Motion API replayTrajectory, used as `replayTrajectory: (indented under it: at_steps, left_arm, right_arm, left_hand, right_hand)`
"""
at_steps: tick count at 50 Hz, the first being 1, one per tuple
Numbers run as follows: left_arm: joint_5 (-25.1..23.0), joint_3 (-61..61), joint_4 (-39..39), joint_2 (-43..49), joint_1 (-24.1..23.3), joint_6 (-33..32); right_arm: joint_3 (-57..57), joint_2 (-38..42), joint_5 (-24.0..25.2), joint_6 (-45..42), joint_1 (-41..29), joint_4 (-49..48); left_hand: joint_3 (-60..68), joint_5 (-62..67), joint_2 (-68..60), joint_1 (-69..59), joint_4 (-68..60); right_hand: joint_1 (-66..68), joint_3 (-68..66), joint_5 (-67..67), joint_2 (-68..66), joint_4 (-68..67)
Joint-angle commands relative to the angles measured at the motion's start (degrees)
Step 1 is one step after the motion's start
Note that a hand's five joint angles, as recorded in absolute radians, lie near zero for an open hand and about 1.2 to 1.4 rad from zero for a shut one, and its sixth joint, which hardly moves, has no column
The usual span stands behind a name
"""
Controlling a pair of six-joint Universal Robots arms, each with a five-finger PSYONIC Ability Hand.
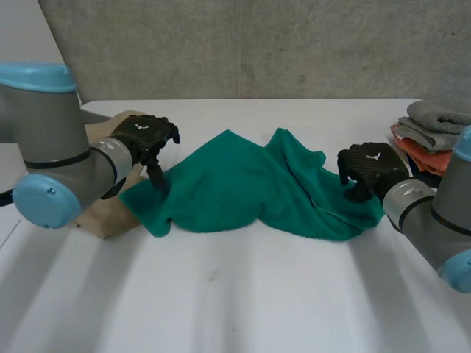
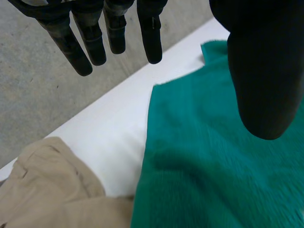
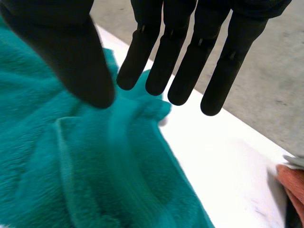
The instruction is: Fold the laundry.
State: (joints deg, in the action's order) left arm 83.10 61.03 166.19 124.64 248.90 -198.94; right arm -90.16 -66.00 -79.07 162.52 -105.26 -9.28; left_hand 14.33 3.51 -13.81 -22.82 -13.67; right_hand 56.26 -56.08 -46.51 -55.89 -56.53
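The crumpled green terry towel lies between the two hands. The left hand and right hand stand at its opposite ends, fingers straight, thumbs apart, empty. We judge the grasp pending: each must pinch a corner.

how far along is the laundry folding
Done: a stack of folded cloths sits beside the right arm. In hand: the left hand and right hand hover open over the ends of the rumpled green towel, gripping nothing. Left: that towel and the tan cloth.

Beige cloth and folded stack flank the green towel; near table lies open.
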Motion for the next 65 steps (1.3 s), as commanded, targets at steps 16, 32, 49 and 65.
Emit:
replayTrajectory:
  at_steps: [16,32,49,65]
  left_arm:
    - [1.8,11.04,3.0,-2.83,-2.01,-11.47]
    - [2.6,10.25,6.43,3.24,-5.17,-15.16]
    - [9.53,5.59,9.51,9.75,-6.23,-22.45]
    - [7.26,12.62,8.54,-23.29,-9.04,-5.77]
  right_arm:
    - [2.97,7.91,-2.76,-1.86,-0.29,7.52]
    - [2.01,7.91,-1.44,0.96,-1.44,3.04]
    - [-1.16,-12.47,1.9,4.2,-0.38,3.04]
    - [12.54,-17.76,-3.72,-1.5,1.99,1.02]
  left_hand:
    - [-1.59,-0.78,1.08,10.08,0.93]
    - [-3.78,-2.97,3.27,12.27,3.12]
    - [60.14,60.96,-60.66,-51.65,-60.8]
    - [65.67,66.49,-66.19,-57.18,-66.33]
  right_hand:
    - [-24.56,24.38,24.81,24.18,24.83]
    - [23.74,-23.92,-23.49,-24.11,-23.47]
    - [23.74,-23.92,-23.49,-24.11,-23.47]
    - [23.74,-23.92,-23.49,-24.11,-23.47]
